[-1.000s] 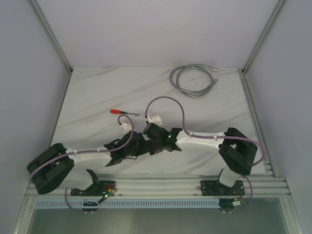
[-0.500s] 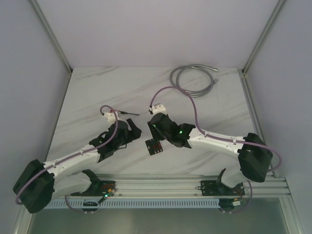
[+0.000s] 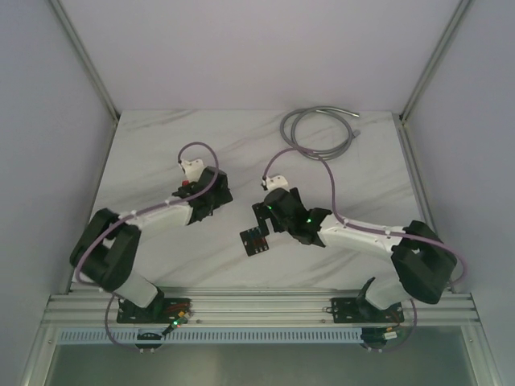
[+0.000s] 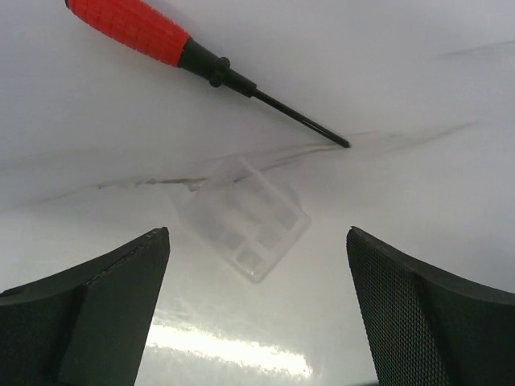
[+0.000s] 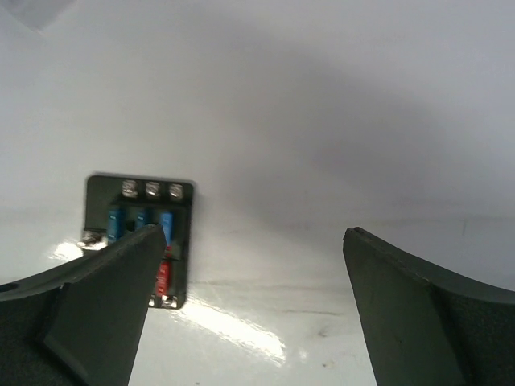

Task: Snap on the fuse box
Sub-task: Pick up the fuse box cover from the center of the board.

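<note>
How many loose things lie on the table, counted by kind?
fuse box: 1
clear plastic cover: 1
red-handled screwdriver: 1
coiled grey cable: 1
Total: 4

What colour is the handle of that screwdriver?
Red, with a black collar; the screwdriver shows best in the left wrist view.

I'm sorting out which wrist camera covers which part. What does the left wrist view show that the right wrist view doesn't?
Only left wrist: a red-handled screwdriver lying on the table, ahead of the open left gripper. Only right wrist: the fuse box with blue and red fuses, beside the open right gripper. Both: the white table, the clear cover (only a corner of it in the right wrist view), and nothing held.
</note>
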Motion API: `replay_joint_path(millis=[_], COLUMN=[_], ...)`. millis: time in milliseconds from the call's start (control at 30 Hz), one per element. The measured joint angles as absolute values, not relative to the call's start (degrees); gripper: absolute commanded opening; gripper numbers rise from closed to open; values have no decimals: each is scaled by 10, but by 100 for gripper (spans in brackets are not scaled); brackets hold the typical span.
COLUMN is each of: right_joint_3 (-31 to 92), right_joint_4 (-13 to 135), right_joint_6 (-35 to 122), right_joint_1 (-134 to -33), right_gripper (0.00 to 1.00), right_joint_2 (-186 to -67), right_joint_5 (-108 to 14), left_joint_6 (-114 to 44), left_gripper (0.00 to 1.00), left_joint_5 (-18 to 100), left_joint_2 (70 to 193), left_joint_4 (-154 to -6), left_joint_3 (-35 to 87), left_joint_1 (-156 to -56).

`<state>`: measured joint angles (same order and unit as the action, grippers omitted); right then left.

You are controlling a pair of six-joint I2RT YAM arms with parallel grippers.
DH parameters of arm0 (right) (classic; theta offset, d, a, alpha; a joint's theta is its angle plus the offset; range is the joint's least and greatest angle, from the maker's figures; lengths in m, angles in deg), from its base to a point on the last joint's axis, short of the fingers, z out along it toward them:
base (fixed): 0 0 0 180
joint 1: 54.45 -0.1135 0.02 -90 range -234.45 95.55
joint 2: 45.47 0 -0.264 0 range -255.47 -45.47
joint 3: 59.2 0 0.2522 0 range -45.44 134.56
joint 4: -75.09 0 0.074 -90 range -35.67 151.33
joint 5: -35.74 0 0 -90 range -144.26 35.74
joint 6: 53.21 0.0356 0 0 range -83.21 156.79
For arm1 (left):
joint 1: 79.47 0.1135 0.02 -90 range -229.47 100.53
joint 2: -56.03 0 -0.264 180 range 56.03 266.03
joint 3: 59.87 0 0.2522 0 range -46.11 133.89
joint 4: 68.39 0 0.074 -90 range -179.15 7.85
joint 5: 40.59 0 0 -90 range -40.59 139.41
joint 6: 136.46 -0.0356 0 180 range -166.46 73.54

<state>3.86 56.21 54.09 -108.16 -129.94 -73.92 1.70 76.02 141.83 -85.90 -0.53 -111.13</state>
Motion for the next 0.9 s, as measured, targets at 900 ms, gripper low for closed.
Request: replay_joint_path(millis=[900], right_joint_3=[-71], right_joint_4=[621], right_joint_6=[547], right_joint_1=[-1052], right_gripper=[100], right_joint_2=[-1272], right_joint_5=[-673], left_joint_6=[44], left_gripper=[76], left_joint_5=[823], left_joint_2=[1500], left_joint_4=[-959], left_joint_3=[30], left_joint_1=[-1111])
